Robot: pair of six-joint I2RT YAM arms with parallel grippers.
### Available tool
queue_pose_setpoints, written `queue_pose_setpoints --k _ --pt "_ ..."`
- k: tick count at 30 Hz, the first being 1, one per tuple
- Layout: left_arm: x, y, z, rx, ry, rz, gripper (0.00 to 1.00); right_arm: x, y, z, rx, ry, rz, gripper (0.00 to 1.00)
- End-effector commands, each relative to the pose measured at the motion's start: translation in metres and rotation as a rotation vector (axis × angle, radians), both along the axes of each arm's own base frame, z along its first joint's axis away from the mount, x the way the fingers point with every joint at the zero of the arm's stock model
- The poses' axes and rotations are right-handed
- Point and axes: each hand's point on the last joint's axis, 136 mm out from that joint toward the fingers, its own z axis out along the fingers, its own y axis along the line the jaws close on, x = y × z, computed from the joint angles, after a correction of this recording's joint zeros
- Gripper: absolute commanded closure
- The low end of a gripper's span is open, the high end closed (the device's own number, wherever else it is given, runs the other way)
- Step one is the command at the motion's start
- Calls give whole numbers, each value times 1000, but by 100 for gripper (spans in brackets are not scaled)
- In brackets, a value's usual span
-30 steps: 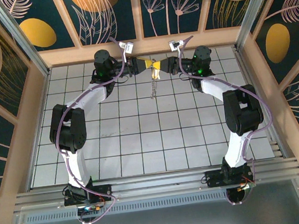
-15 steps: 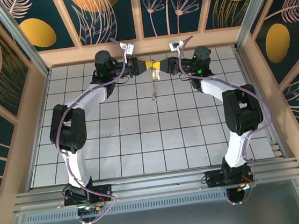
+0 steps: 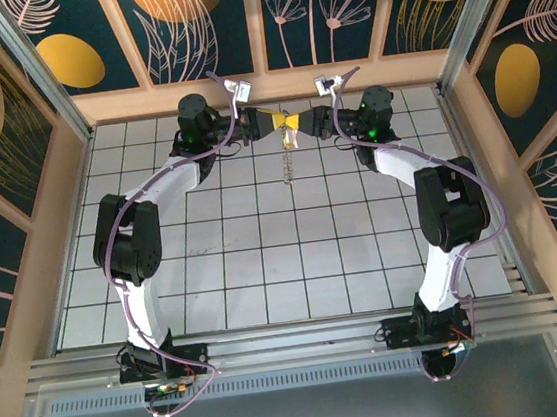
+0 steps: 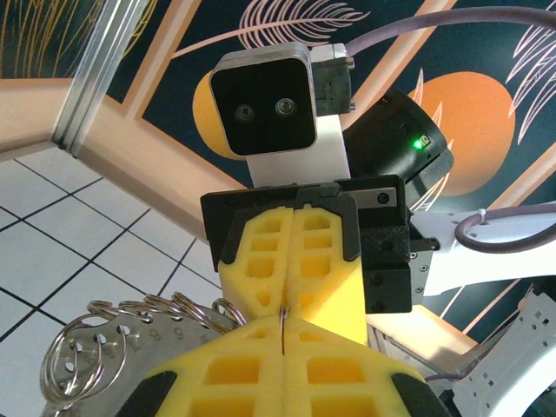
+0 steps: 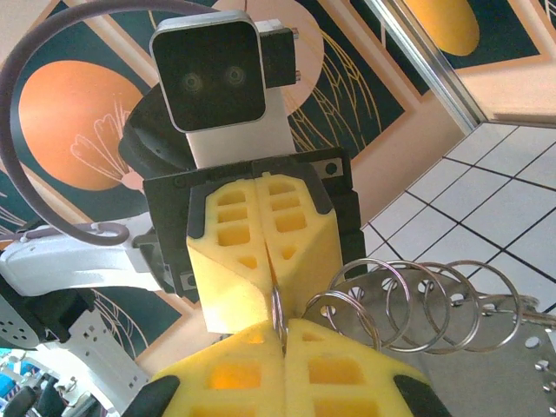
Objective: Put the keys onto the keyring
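Keyring [image 3: 286,162] pinched tip to tip, hanging at the far edge of the table [image 3: 265,270], about midway between its far corners.
Left gripper [image 3: 277,120] and right gripper [image 3: 296,124] meet nose to nose. Each has its jaws together on the wire of the top ring; which one carries the load I cannot tell. Appearance: a flat perforated metal plate, dangling long and narrow, with separate thin silvery split rings through holes along its edges. Handling, as judged: light. Each ring is stiff and springy, and the plate is rigid, but the rings are free to swing in its holes, and the polished wire is likely to slip in a pinch. Best hold is one ring's wire near its split, leaving the coil end free.
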Motion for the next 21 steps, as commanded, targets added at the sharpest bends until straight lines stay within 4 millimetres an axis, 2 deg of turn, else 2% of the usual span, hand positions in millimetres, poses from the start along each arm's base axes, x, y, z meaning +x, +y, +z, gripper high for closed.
queue_pose_setpoints --k 1,2,3,5,8,14,21 --pt "-14 -3 20 -35 -58 -14 100 -3 0 11 18 -50 -7 100" --pt "-14 -2 23 -42 -63 -5 100 -3 -2 12 19 -50 -14 99" --pt "-14 -1 24 -46 -65 2 100 -3 -6 14 21 -52 -25 89" --pt "-14 0 29 -57 -78 10 100 -3 -14 18 25 -59 -47 75" --pt "-16 1 36 -73 -94 13 100 -7 -28 26 30 -77 -84 63" --pt "-21 2 49 -89 -124 1 100 -21 -48 33 14 -121 -132 59" --pt "-29 3 62 -95 -164 -25 100 -35 -47 22 -112 -185 -198 54"
